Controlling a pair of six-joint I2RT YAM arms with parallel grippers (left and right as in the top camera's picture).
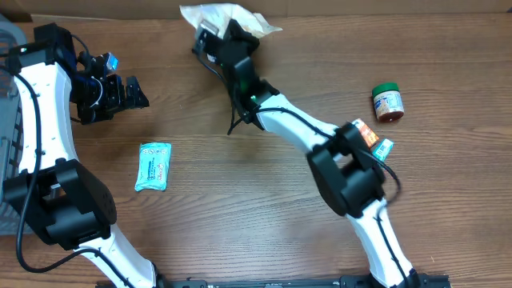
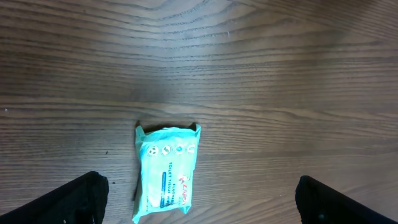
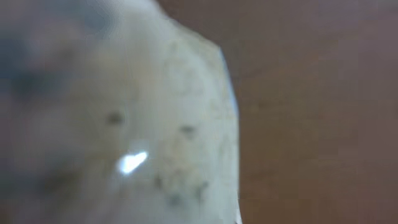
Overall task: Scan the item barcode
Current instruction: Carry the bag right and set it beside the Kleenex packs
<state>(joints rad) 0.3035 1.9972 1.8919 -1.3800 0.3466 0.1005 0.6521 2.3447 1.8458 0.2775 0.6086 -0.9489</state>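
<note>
Left jaws: spread fully wide, empty, held above bare surface (image 1: 264,184) at the far left; in the wrist view both dark fingertips (image 2: 78,200) sit at the lower corners. Teal tissue packet (image 2: 166,173) lies flat on the wood between and beyond them, untouched, just right of the left arm (image 1: 44,120). Right jaws: closed tight, at far centre of the surface, pinched on a crumpled pale plastic bag (image 1: 228,16). Bag fills most of the right wrist view, blurred; no barcode legible. Small green-lidded jar (image 1: 388,102) lies on its side at far right, well apart.
</note>
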